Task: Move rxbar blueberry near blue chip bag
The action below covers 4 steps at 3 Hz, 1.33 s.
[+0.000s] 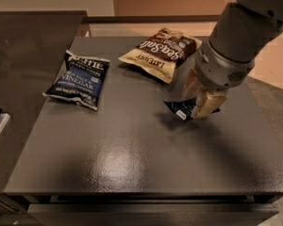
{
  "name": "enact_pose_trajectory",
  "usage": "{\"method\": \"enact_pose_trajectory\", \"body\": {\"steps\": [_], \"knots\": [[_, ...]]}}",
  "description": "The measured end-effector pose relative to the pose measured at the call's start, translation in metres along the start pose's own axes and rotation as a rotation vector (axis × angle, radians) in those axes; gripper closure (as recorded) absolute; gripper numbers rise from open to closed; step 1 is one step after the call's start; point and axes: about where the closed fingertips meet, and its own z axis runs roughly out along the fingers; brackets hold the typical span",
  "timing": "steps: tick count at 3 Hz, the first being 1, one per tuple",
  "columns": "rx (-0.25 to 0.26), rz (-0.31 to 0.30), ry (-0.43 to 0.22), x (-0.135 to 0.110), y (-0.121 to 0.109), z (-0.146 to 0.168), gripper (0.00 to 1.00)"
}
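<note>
The rxbar blueberry (179, 109) is a small dark navy wrapper with a white patch, held in my gripper (198, 102) just above the table, right of centre. The gripper's cream fingers (205, 105) are shut on the bar's right part, which they hide. The blue chip bag (79, 79), dark blue with white "Vinegar" lettering, lies flat at the table's left. The bar is well to the right of that bag, about a third of the table's width away.
A cream-and-brown "Sea Salt" bag (161, 53) lies at the back centre, just behind and left of the gripper. The dark table (132, 164) has its front edge near the bottom. A darker counter (23, 46) adjoins on the left.
</note>
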Motion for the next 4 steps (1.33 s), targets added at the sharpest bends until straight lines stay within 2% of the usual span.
{"method": "enact_pose_trajectory", "body": {"steps": [2, 4], "knots": [[0.027, -0.056, -0.079, -0.061, -0.037, 0.008, 1.00], [0.028, -0.072, -0.145, -0.114, -0.067, 0.030, 1.00]]}}
